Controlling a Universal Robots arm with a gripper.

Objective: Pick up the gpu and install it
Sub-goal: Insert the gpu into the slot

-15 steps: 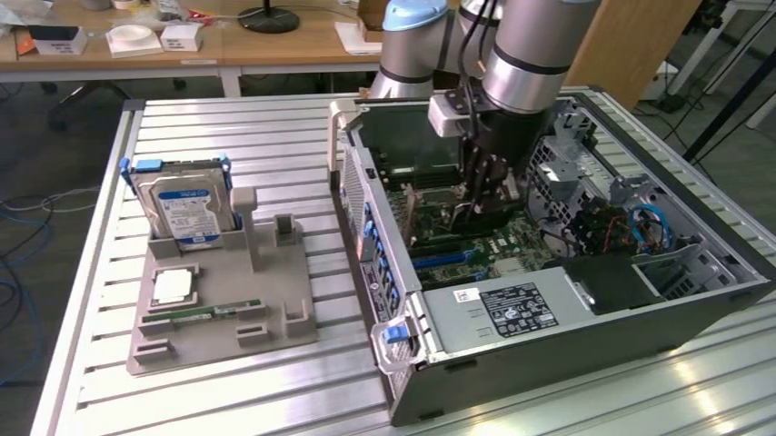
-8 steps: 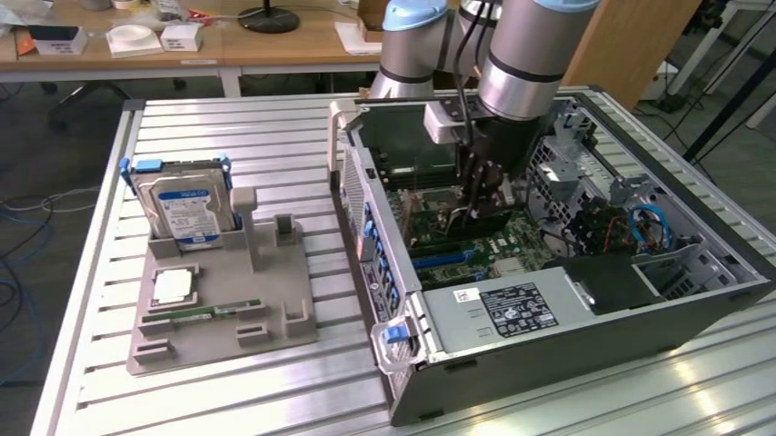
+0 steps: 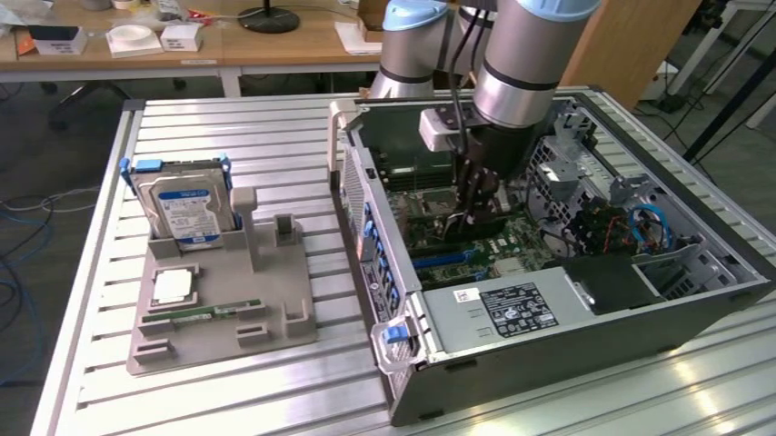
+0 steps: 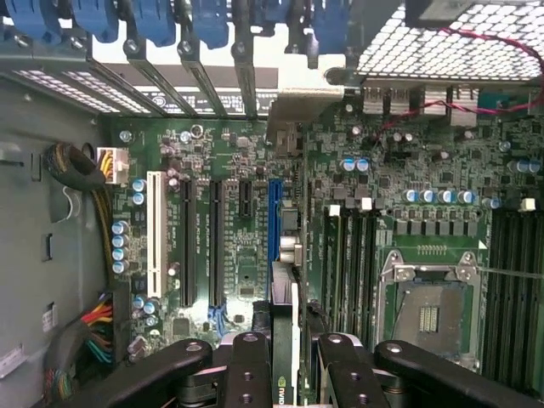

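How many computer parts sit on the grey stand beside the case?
3: a hard drive upright at the back, a square chip in front of it, a memory stick nearer still. Anything behind the drive would be hidden. The pincer holds the gpu.

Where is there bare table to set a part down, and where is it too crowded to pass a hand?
Free: the slatted table behind the hard drive, and its strip in front of the grey holder tray. Crowded: inside the computer case, where the pincer holds the gpu edge-on above the motherboard slots.
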